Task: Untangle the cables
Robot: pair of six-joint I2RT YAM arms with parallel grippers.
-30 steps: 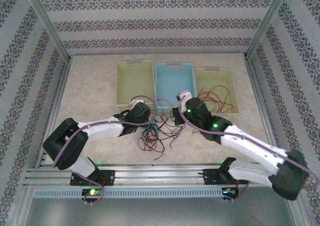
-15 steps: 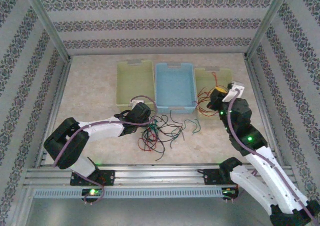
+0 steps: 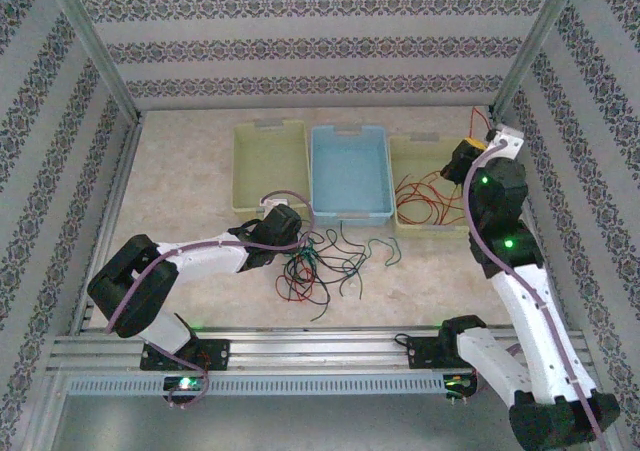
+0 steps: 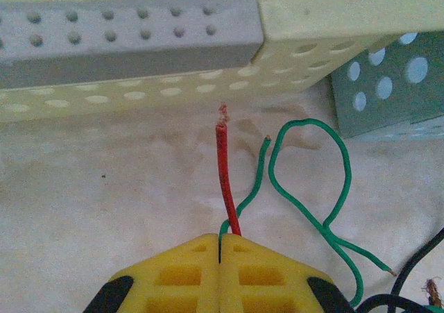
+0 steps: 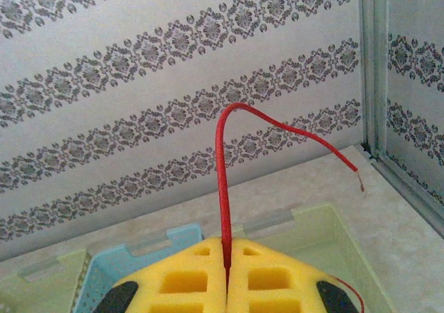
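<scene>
A tangle of thin red, green and black cables lies on the table in front of the bins. My left gripper sits low at the tangle's left edge. Its yellow jaws are shut on a red cable that sticks out toward the bin wall, with a green cable looping beside it. My right gripper is raised at the far right over the pale green bin. It is shut on another red cable that arches up and droops right. More red cable lies in that bin.
Three bins stand in a row at the back: a yellow-green one, a blue one and the pale green one. A loose green cable lies right of the tangle. Patterned walls and metal frame posts close in the workspace.
My right arm has swung from the middle of the table out to the far right and risen, carrying a red cable over the pale green bin. The left arm has stayed put.
</scene>
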